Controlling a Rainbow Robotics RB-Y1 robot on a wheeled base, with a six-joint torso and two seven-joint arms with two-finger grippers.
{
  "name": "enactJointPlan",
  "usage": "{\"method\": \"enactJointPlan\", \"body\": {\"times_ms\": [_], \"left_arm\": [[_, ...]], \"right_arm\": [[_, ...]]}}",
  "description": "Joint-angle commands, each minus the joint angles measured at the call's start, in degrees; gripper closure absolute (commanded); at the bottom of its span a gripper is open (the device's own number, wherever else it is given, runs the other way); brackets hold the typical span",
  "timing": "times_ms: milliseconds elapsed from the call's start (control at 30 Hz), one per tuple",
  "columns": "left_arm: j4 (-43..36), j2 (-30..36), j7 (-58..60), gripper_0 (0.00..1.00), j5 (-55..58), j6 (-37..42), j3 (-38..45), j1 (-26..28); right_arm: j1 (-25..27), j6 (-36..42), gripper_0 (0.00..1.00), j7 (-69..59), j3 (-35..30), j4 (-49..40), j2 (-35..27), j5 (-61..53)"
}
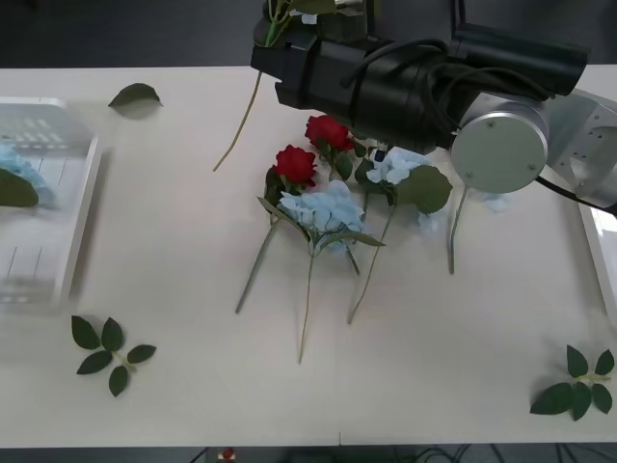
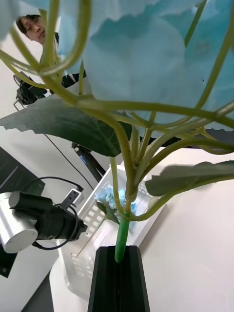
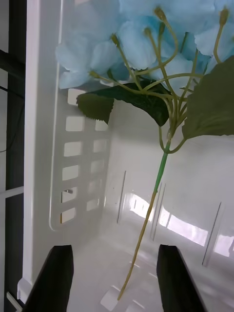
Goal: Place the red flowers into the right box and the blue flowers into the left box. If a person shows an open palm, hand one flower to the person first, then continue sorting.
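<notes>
Right gripper (image 2: 119,256): black fingers pressed together on the green stem of one held blue flower (image 2: 146,58), pinch high on the stem, head and leaves fanned out above it. In the front view this gripper (image 1: 289,19) was far from the left box (image 1: 82,193), off beyond the box's inner rim and past the table's back edge, with the stem's loose end dangling.

Left gripper (image 3: 117,285): fingers spread, holding nothing, directly over the left box, where a boxed blue flower (image 3: 146,29) lay on the floor against the slotted wall.

My reading of the step: hold the stem out past the table's back edge for the person to take. The head looked wide and floppy, so I would keep it steady until the person has hold of the stem, then release.

Remaining between the left box and the right box (image 1: 603,260): two red flowers (image 1: 295,164) and loose blue flowers (image 1: 328,207), tangled together.
</notes>
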Motion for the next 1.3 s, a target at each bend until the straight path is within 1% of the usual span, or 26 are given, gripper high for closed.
{"method": "enactJointPlan", "body": {"times_ms": [33,133,233,300,400,500,667,833,933,1100,1233,1300], "left_arm": [[-1.6,1.0,-0.9,0.0,-0.1,0.1,-1.5,-1.4],[-2.5,1.0,-1.2,0.0,1.6,0.6,-1.5,-1.4],[-4.7,1.0,-1.8,0.0,5.9,2.0,-1.3,-1.4],[-6.4,1.0,-2.6,0.0,11.0,2.9,-0.7,-1.3],[-8.1,1.0,-6.7,0.0,16.8,2.9,0.0,-1.3],[-9.3,0.0,-12.9,0.0,23.4,2.9,2.7,-1.2],[-9.6,-5.3,-25.5,0.0,31.9,2.8,9.2,-1.0],[-9.5,-12.3,-40.8,0.0,39.3,2.8,15.6,-0.2],[-9.4,-15.8,-48.6,0.0,46.6,3.1,19.4,0.8],[-9.3,-21.7,-61.1,0.0,56.1,7.5,24.8,1.7],[-9.3,-25.0,-67.4,0.0,60.7,11.6,27.6,1.8],[-9.3,-26.2,-69.7,0.0,63.3,12.3,28.0,1.8]], "right_arm": [[-1.9,-0.5,1.0,-1.1,-0.3,-0.5,0.3,0.0],[-1.9,-0.5,1.0,-1.1,-0.3,-0.5,0.3,0.0],[-1.9,-0.5,1.0,-1.1,-0.3,-0.5,0.3,0.0],[-1.9,-0.5,1.0,-1.1,-0.3,-0.5,0.3,0.0],[-1.9,-0.5,1.0,-1.1,-0.3,-0.5,0.3,0.0],[-1.9,-0.5,1.0,-1.1,-0.3,-0.5,0.3,0.0],[-1.9,-0.5,1.0,-1.1,-0.3,-0.5,0.3,0.0],[-1.9,-0.5,1.0,-1.1,-0.3,-0.5,0.3,0.0],[-1.9,-0.5,1.0,-1.1,-0.3,-0.5,0.3,0.0],[-1.9,-0.5,1.0,-1.1,-0.3,-0.5,0.3,0.0],[-1.9,-0.5,1.0,-1.1,-0.3,-0.5,0.3,0.0],[-1.9,-0.5,1.0,-1.1,-0.3,-0.5,0.3,0.0]]}}
